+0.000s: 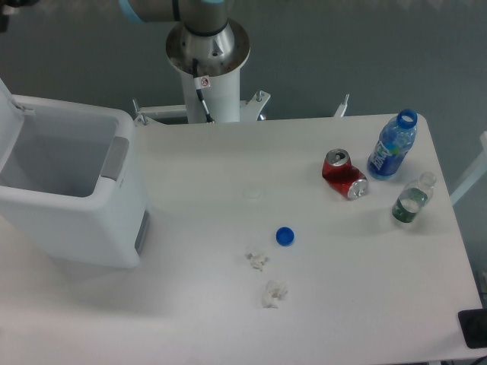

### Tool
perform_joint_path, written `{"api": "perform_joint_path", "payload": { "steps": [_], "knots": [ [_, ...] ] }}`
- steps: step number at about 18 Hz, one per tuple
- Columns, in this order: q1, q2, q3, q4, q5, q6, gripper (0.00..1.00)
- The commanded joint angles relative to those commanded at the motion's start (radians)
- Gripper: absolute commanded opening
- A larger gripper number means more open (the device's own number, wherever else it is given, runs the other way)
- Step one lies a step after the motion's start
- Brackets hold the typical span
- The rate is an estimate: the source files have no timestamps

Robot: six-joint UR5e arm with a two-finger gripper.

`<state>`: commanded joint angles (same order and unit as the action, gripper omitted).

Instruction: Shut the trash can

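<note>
A white worktop [205, 228] is seen. Near its right edge a dented red can [344, 174] is laid on its side, just beside a capped blue bottle [393, 144] standing upright. A small clear bottle [413, 198] is placed near these. A blue cap [285, 236] is found near the middle, with two crumpled white scraps [257, 261] [274, 293] below it.

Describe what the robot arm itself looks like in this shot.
Mostly out of frame. The arm shows a silver-grey tube with a light blue joint ring, above a round metallic base on a white pedestal bearing a small red-and-white sticker and a thin black cable.
</note>
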<state>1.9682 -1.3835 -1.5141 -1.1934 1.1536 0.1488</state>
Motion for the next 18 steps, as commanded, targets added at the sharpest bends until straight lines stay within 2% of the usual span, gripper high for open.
{"api": "perform_joint_path", "payload": {
  "steps": [5,14,18],
  "knots": [
    [-0.060,-0.071,0.061,0.015,0.000,0.008,0.10],
    [-0.126,-0.098,0.092,0.017,0.006,0.006,0.10],
    [-0.181,-0.123,0.092,0.017,0.073,0.006,0.10]
  ]
}}
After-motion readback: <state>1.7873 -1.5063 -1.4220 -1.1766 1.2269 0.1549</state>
